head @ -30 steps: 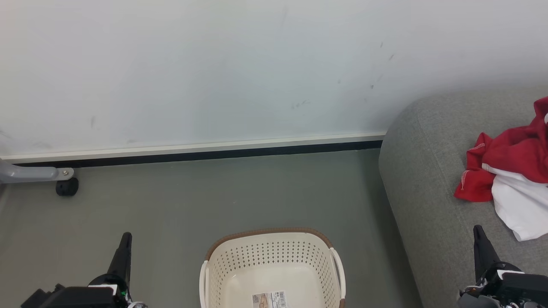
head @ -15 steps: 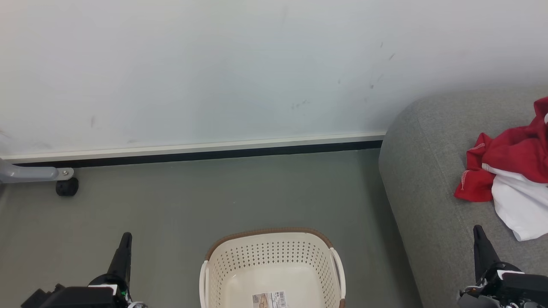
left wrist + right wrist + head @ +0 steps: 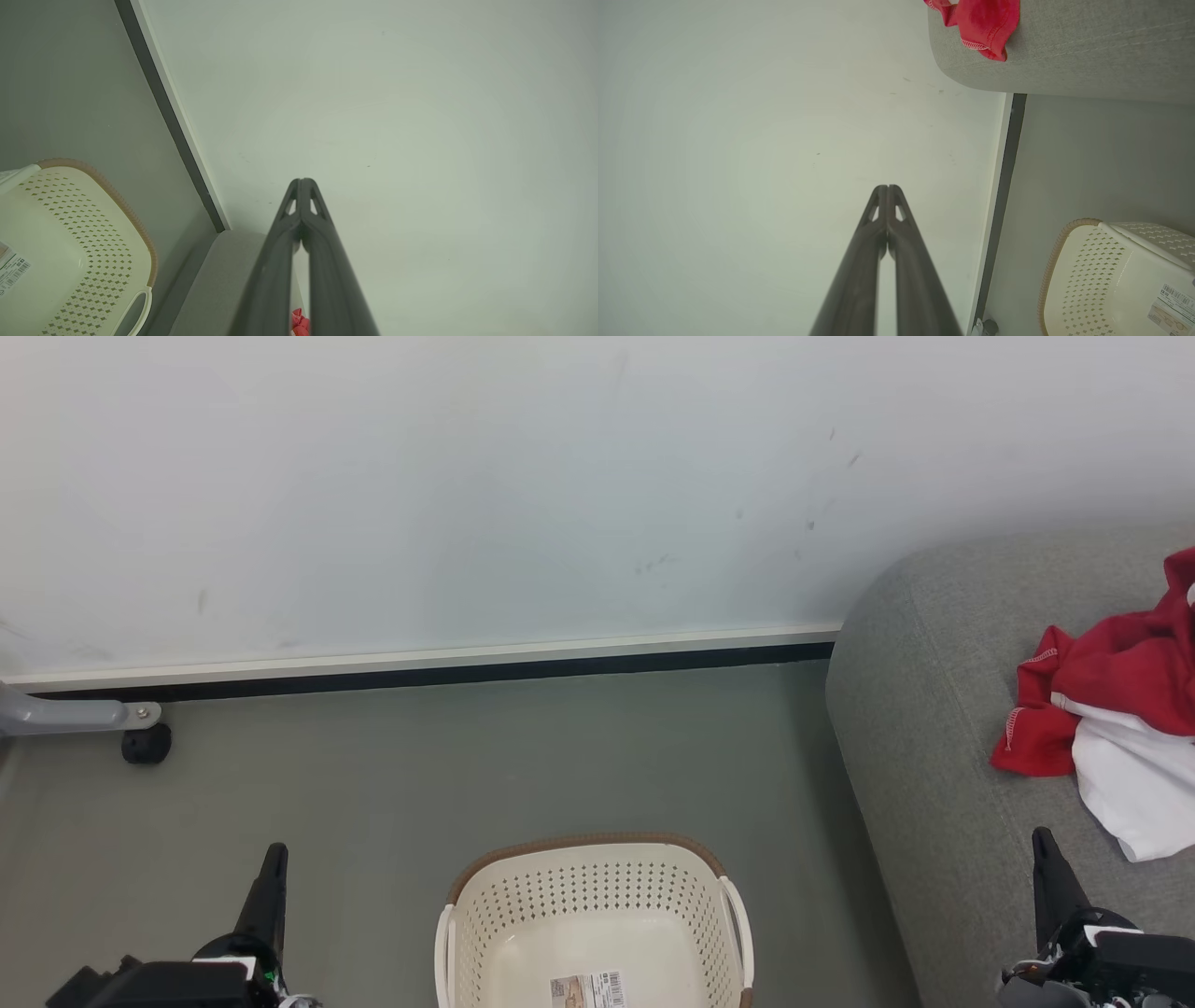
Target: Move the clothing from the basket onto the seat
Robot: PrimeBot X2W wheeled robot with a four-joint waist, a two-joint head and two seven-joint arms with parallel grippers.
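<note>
Nudging the clothing (image 3: 1111, 709) at three o'clock could slide it off the seat (image 3: 934, 756); your left claw (image 3: 275, 851) and right claw (image 3: 1039, 837) are clenched, empty.

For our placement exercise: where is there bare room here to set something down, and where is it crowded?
Free: the floor between the skirting board and the basket; the basket bottom around its label; on the seat, the grey strip between its rounded edge and the clothing. Crowded: the seat's right part, under the red and white clothing.

basket (image 3: 597, 889) cropped below, clothing (image 3: 1120, 677) cropped (right edge)
</note>
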